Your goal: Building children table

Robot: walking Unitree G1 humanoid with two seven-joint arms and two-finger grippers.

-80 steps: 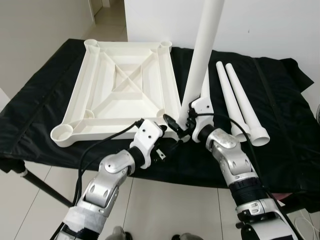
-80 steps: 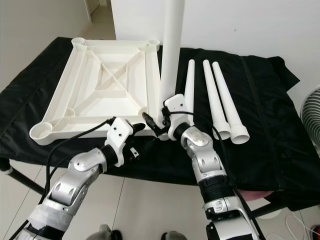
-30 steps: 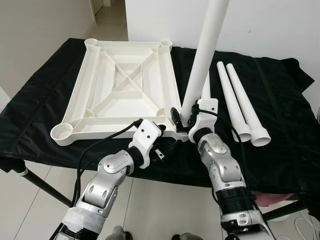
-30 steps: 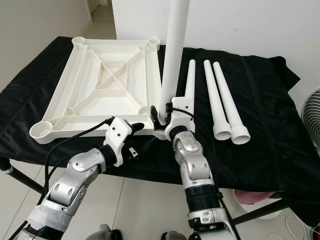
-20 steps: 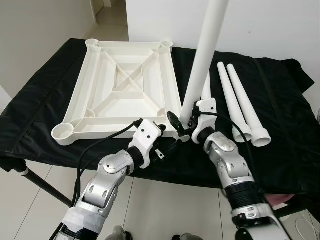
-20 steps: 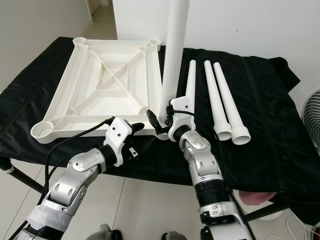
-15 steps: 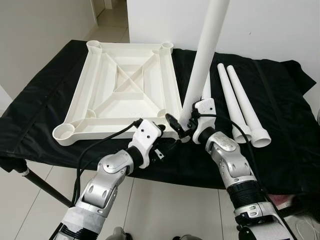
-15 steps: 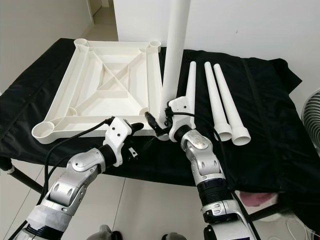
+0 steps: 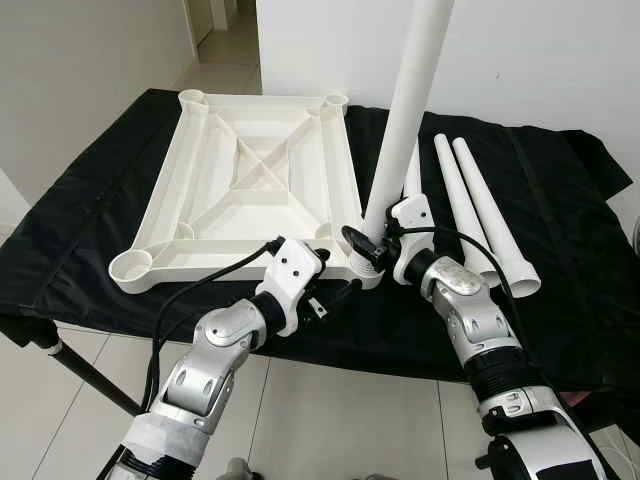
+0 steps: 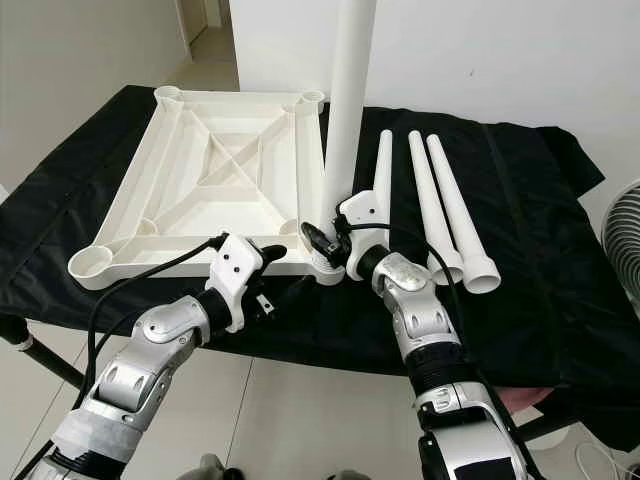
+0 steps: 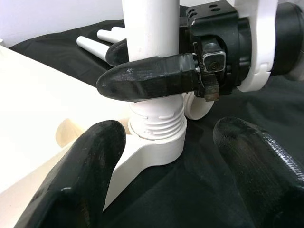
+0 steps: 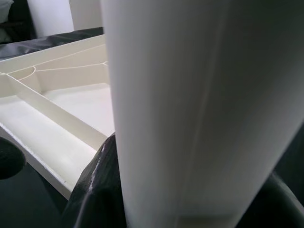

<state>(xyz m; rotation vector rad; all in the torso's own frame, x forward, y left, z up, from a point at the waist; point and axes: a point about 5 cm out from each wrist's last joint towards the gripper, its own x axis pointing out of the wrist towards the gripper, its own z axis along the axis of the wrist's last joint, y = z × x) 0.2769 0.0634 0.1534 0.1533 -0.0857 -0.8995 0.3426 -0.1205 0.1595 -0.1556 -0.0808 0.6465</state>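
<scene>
1. White moulded plastic makes up the table top (image 9: pixel 245 195), which lies upside down on the worktop (image 9: pixel 560 290); its underside shows a raised rim, diagonal ribs crossing in the middle and a round socket at each corner.
2. The worktop is draped in a black cloth (image 9: pixel 90 225).
3. One white leg (image 9: pixel 405 105) stands upright in the corner socket (image 11: pixel 156 142) nearest the robot on its right side; the leg is a smooth tube, and the left wrist view shows a ridged, threaded collar at its foot sitting just above the socket's rim.
4. The right jaws (image 9: pixel 362 243) are clamped on that leg low down, just above the collar; one black finger (image 11: pixel 147 81) wraps the front of the tube and the other shows behind it.
5. The left jaws (image 9: pixel 345 290) stand apart, holding nothing, just in front of the same corner and below the right jaws; its two fingers (image 11: pixel 78 187) sit either side of the socket without touching it, over the black cloth at the near edge.
6. Three more loose legs (image 9: pixel 478 215) lie flat side by side on the cloth beyond the right jaws, tapered, with their wider open ends toward the robot.
7. The nearest of them lies just beside the standing leg.
</scene>
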